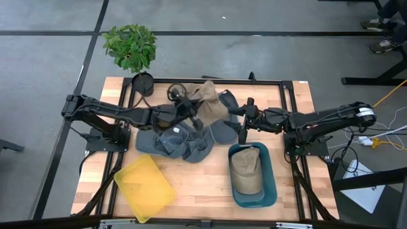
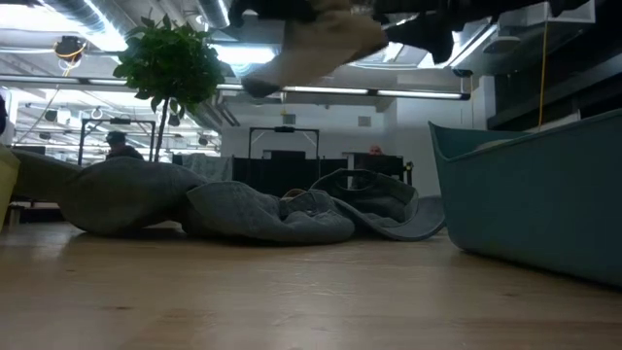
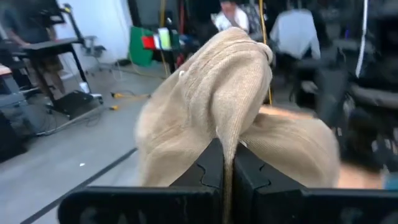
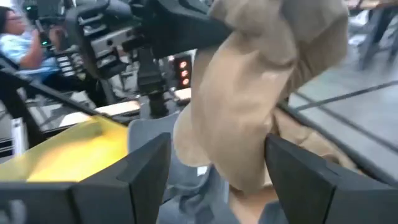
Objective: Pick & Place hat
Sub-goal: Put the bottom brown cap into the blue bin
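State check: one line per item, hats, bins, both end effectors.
Left end effector: shut on tan hat, held up above the table.
Tan hat: lifted, hanging from the left end effector.
Right end effector: open, fingers either side of the tan hat.
Grey hats: heaped on the table.
Teal bin: holds one tan hat.
Yellow bin: nothing in it.
Potted plant: upright.

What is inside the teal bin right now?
One tan hat lies inside the teal bin, covering most of its floor. Whatever is under that hat is hidden.
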{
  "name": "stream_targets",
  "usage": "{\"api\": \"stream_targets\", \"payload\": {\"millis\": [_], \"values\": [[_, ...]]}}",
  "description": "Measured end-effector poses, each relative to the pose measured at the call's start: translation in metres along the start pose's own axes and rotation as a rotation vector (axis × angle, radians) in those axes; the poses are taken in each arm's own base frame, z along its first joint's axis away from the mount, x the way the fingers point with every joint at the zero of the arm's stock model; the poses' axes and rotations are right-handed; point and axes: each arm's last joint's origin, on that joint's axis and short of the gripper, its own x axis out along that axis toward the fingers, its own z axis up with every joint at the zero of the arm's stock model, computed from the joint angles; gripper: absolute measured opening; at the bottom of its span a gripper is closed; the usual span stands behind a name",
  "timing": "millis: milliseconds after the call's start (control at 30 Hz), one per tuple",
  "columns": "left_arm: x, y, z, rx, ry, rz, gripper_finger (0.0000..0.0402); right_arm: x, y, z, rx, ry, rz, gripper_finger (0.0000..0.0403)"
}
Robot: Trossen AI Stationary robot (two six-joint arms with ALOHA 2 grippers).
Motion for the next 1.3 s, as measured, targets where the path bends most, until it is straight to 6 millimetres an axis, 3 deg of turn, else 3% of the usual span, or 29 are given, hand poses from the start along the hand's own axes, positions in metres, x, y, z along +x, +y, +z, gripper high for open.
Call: {"api": "stream_targets", "payload": {"millis": [333, 767, 1033, 1300], "values": [[0.022, 0.017, 0.013, -0.174, -0.132, 0.003, 0.0003, 0.011, 0.017, 0.001, -0.132, -0.130, -0.021, 0.0229], [0.022, 0.022, 0.010, -0.060, -0.104, 0.156, 0.0003, 0.007, 0.036, -0.008, -0.204, -0.111, -0.119, 0.0223], [0.023, 0.018, 0.013, -0.208, -0.126, -0.021, 0.0003, 0.006, 0.040, 0.002, -0.160, -0.216, 0.057, 0.0223], [0.022, 0.016, 0.015, -0.295, -0.135, -0.100, 0.0003, 0.010, 0.032, 0.007, -0.141, -0.248, 0.046, 0.0223]]}}
